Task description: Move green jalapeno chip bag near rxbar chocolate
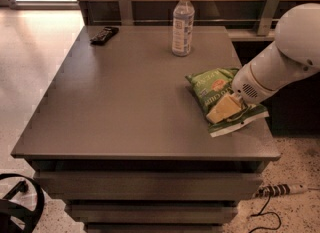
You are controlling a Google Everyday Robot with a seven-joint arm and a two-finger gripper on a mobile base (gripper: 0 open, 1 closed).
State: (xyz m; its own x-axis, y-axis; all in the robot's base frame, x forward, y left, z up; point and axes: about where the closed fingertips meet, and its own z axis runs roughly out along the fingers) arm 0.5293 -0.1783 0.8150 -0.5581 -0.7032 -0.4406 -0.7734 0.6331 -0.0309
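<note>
The green jalapeno chip bag (212,89) lies flat near the table's right front edge, its white bottom edge toward the front. My gripper (225,108) comes in from the right on the white arm and rests on top of the bag's front half. The rxbar chocolate (104,35) is a slim dark bar at the table's far left corner, well apart from the bag.
A clear plastic water bottle (183,23) stands upright at the back middle of the grey table (120,102). The table's right edge is just beside the bag. A power strip and cable (272,192) lie on the floor at the right.
</note>
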